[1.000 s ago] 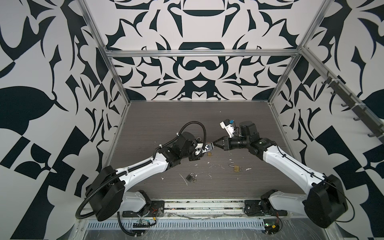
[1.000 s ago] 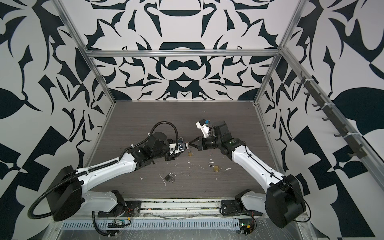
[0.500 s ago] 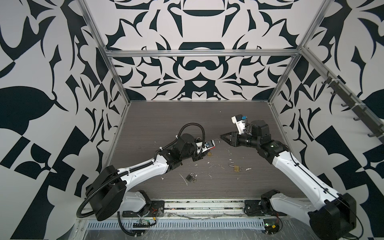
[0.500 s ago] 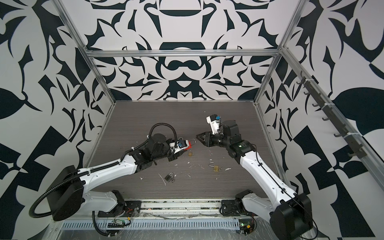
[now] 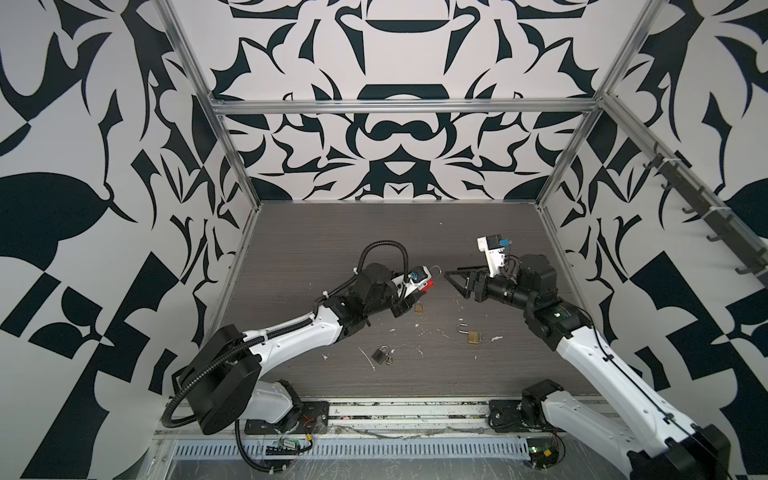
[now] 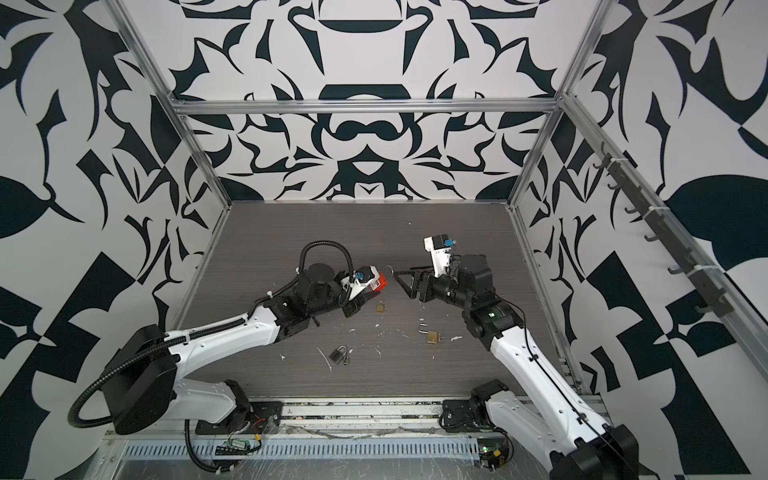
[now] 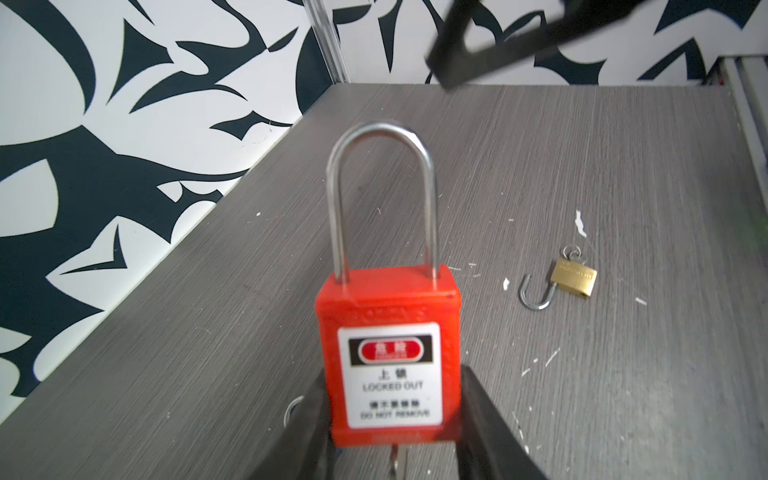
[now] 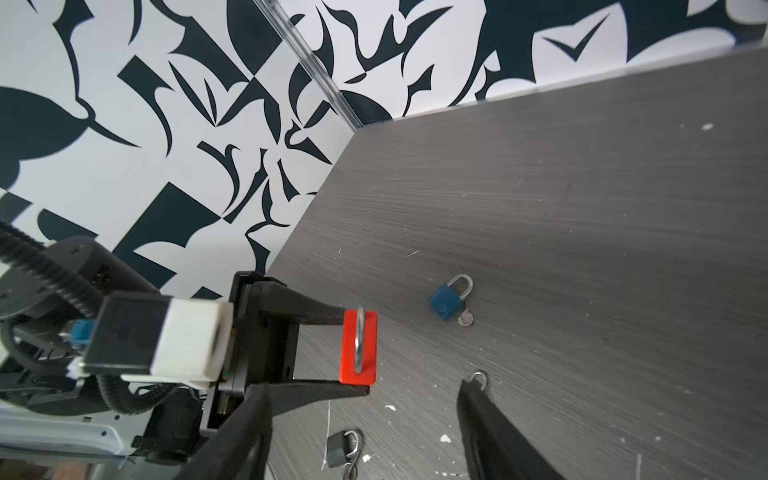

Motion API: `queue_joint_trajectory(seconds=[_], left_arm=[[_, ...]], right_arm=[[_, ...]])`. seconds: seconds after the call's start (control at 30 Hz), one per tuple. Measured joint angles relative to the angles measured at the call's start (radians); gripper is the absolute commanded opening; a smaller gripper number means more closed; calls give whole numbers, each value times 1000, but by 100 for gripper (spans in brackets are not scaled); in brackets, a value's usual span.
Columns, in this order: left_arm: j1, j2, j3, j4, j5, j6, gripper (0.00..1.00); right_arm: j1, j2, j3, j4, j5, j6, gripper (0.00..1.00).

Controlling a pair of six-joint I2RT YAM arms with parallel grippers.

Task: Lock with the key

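Note:
A red padlock (image 7: 390,365) with a white "LOCKED OUT" label is held off the table, my left gripper (image 7: 392,384) shut on its body. Its steel shackle (image 7: 382,199) sits down in the body on both legs. A silver key (image 7: 399,459) pokes out of the underside. Both top views show the red padlock (image 5: 426,284) (image 6: 376,281) in my left gripper (image 5: 420,287) (image 6: 371,286). My right gripper (image 5: 456,284) (image 6: 401,285) (image 8: 365,388) stands open and empty a short way right of the red padlock (image 8: 358,353).
On the table lie a brass padlock (image 5: 471,336) (image 6: 432,336) (image 7: 575,276) with its shackle open, a dark grey padlock (image 5: 380,354) (image 6: 337,354) (image 8: 338,449), and a small padlock (image 5: 419,307) (image 6: 381,306) under my left gripper. The right wrist view shows a blue padlock (image 8: 446,301) with a key. White flecks litter the table.
My right gripper was shut at the red padlock's shackle end; it has drawn back to the right and opened. My left gripper still holds the padlock in nearly the same place.

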Motion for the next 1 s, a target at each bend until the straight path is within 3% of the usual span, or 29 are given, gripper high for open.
queue_joint_trajectory(seconds=[0.47, 0.9, 1.0], left_arm=[[-1, 32, 57, 36, 1, -111, 3], [0, 47, 79, 34, 9, -119, 4], [-1, 48, 79, 32, 10, -122, 5]], right_arm=[[40, 126, -32, 175, -40, 61, 71], [56, 225, -13, 265, -50, 87, 52], [61, 240, -4, 280, -50, 87, 44]])
